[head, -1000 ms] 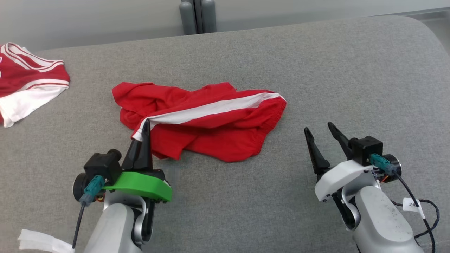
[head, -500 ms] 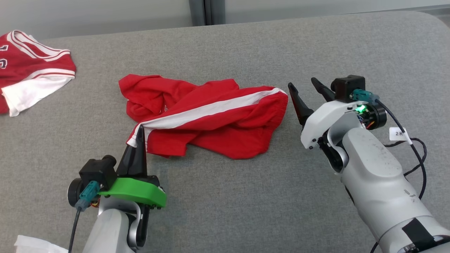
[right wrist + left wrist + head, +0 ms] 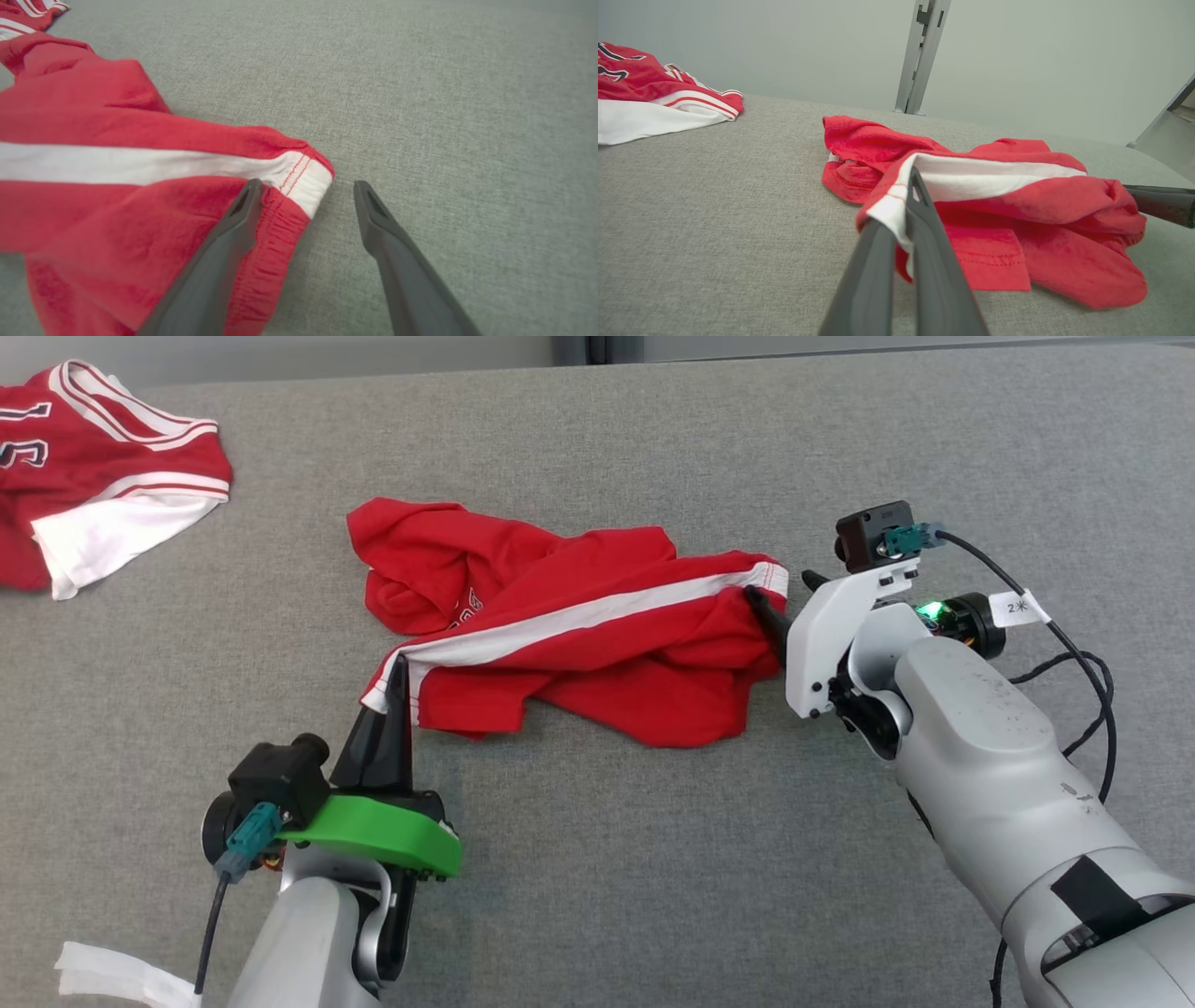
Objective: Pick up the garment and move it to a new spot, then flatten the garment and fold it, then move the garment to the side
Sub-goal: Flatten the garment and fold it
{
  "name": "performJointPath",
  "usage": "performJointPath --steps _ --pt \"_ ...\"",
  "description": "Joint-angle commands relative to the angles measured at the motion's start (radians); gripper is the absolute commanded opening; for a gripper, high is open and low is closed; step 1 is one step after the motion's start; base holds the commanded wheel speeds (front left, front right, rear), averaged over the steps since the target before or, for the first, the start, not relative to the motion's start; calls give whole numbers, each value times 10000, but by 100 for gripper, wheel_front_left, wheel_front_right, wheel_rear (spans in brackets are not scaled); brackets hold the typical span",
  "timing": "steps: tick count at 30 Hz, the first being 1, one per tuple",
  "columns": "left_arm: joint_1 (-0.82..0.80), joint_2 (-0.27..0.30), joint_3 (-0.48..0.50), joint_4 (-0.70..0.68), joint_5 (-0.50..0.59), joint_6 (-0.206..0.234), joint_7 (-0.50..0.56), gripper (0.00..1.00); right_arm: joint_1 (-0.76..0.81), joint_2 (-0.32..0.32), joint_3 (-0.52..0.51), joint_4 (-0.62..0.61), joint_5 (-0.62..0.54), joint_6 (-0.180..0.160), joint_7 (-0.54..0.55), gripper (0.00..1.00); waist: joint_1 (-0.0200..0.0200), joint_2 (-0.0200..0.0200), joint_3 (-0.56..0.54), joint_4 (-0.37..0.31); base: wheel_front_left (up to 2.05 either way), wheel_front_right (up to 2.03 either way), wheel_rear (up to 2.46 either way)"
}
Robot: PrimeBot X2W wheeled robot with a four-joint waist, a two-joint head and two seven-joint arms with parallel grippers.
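Garment (red w/ white stripe) is lying crumpled mid-way across grey cushion, same spot as 1 s ago. Head cam is tilting, so the whole view is shifting. 2nd red/white jersey is sitting well apart, far L. R gripper, hanging back clear of cloth 1 s ago, is now straddling stripe's end at elasticated edge, fingers spread wide, one lying on cloth, other on bare cushion. L gripper is still pinching stripe's opposite end, fingers pressed together.

red-and-white jersey on the grey padded surface
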Motion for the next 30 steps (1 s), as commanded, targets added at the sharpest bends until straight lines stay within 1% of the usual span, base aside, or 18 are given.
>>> performJointPath --steps 1,5,10,12,15,16,17,18,21,22,24,25,26,27,30 --pt "-120 16 -17 -20 -27 80 -5 0 -109 -47 124 90 189 -10 201 100 0 0 31 38 0 0 0" --pt "-93 17 -65 -36 -66 122 -5 0 -140 -41 418 14 770 -10 630 100 0 0 23 64 0 0 0" --pt "-94 16 -48 -75 -79 151 -5 0 -173 -42 780 -252 1434 -10 883 100 0 0 69 81 0 0 0" --pt "-104 16 -27 -88 -57 156 -5 0 -233 -39 898 -343 1643 -10 865 92 0 0 103 88 0 0 0" --pt "-138 16 -8 -91 -29 154 -5 0 -309 -42 1088 -439 1780 -10 654 69 0 0 153 106 0 0 0" --pt "-149 16 -10 -88 -29 151 -5 0 -302 -40 1173 -494 1845 -10 623 64 0 0 165 118 0 0 0" --pt "-160 16 -11 -77 -31 145 -5 0 -304 -40 1258 -522 1908 -10 585 53 0 0 176 133 0 0 0" --pt "-168 16 -18 -64 -31 139 -5 0 -317 -40 1330 -531 1937 -10 574 50 0 0 184 149 0 0 0" --pt "-209 16 -36 -37 -53 121 -5 0 -417 -99 1530 -518 2104 -10 537 45 0 0 220 216 0 0 0" --pt "-213 16 -35 -36 -59 117 -5 0 -448 -116 1597 -515 2140 -10 489 42 0 0 234 233 0 0 0" --pt "-214 16 -22 -30 -58 109 -5 0 -489 -150 1693 -535 2238 -10 331 33 0 0 263 260 0 0 0" --pt "-221 15 -7 -25 -47 104 -5 0 -500 -170 1757 -565 2297 -10 217 23 0 0 270 270 0 0 0" --pt "-230 15 7 -24 -36 101 -5 0 -496 -190 1810 -591 2353 -10 110 3 0 0 269 275 0 0 0" --pt "-241 15 30 -27 -19 97 -5 0 -499 -224 1871 -617 2406 -10 -29 0 0 0 259 275 0 0 0" --pt "-265 17 130 -49 64 88 -5 0 -464 -278 2076 -757 2585 -10 -325 0 0 0 169 218 0 0 0"
